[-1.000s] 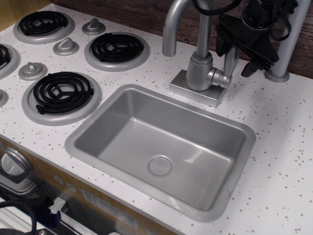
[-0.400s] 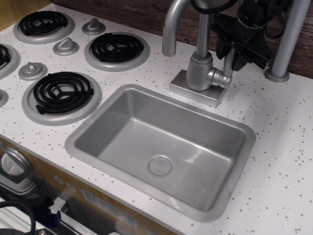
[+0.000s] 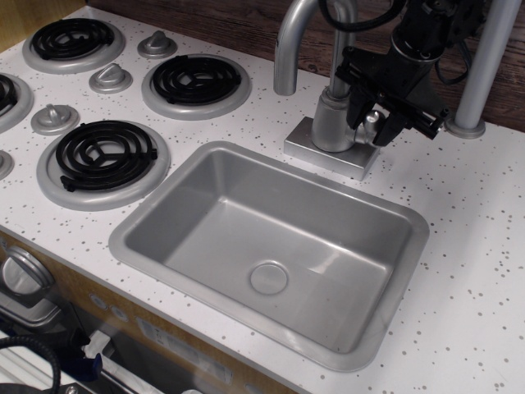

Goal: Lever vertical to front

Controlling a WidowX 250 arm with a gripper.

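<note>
The faucet (image 3: 335, 115) stands behind the sink, with its thick cylindrical body on a square base and a tall curved spout (image 3: 289, 41). The lever (image 3: 374, 121) is jointed to the right side of the body; only its rounded end shows between the fingers, and the rest is hidden behind the gripper. My black gripper (image 3: 377, 123) has come down over the lever from above, with a finger on either side of it. The fingers stand apart, and I see no squeeze on the lever.
The grey sink basin (image 3: 148, 215) lies in front of the faucet. Black stove burners (image 3: 197, 80) and round silver knobs (image 3: 110, 79) are on the left. A grey post (image 3: 480, 66) stands right behind the gripper, against the dark wooden back wall.
The gripper has moved down and to the left, from above and right of the lever to around it. The upright lever, visible before, is now mostly covered.
</note>
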